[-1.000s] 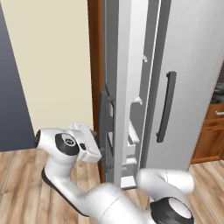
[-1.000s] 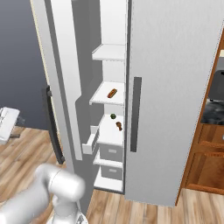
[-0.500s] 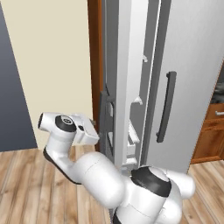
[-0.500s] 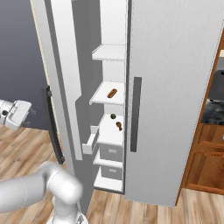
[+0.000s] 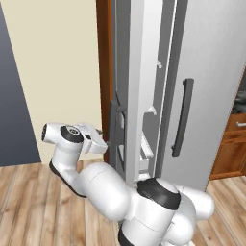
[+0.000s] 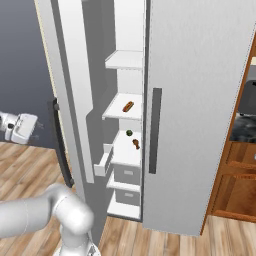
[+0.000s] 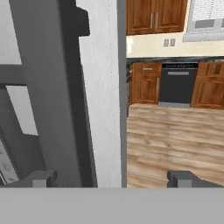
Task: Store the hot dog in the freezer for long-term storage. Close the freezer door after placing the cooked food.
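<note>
with its jaws spread wide and nothing between them, the gripper (image 7: 111, 177) points at the outer face of the freezer door (image 7: 103, 96). the two dark finger tips sit low in the hand view, one to each side of the door's pale edge, and neither appears to touch it. from the left base view the gripper (image 5: 98, 142) stands out on the far left side of the open door, level with the lower part of the dark bar handle (image 5: 113, 129) and just beside it.

the door (image 6: 67, 90) stands swung out from the freezer (image 6: 127, 125), upright, with its long axis vertical. the hand sits on the door's outer side, away from the opening, so a push toward the cabinet would likely swing the panel shut. that relation governs the coming move: the door lies directly ahead of the hand, and the hinge line lies beyond it.

the hot dog (image 6: 128, 106) already rests on a white shelf inside the freezer, lying flat near the middle of the shelf. one shelf below sit a small green item (image 6: 129, 133) and a small brown lump (image 6: 135, 144), well apart from the hot dog.

judged from this layout, placement is complete and door closure remains. contact with the door is not yet confirmed.
</note>
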You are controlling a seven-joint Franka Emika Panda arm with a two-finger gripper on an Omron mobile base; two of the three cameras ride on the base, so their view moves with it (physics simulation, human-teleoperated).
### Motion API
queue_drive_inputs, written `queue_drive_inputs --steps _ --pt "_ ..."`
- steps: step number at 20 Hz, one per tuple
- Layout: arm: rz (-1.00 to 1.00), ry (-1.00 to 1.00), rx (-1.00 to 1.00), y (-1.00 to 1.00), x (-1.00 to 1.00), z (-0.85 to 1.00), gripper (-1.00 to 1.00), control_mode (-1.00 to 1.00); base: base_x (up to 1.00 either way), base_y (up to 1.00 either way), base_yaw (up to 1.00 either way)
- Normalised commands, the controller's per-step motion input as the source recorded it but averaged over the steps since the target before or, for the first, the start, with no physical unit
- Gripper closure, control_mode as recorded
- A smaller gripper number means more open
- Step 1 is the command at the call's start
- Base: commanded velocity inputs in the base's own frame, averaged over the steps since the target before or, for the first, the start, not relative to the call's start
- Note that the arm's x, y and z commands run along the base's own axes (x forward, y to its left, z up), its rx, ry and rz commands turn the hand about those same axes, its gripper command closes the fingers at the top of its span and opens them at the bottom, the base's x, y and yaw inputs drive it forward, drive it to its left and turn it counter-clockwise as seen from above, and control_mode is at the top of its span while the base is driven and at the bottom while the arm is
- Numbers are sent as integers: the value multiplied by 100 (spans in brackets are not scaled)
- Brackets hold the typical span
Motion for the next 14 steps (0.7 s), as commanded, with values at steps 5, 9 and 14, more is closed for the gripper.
queue_drive_inputs --steps 5,9,14 --pt "12 9 -3 -18 5 -7 -100 -100 0 0 0" --pt "12 17 -1 -35 18 0 -100 -100 0 0 0" --pt "7 21 -1 -25 20 0 -100 -100 0 0 0"
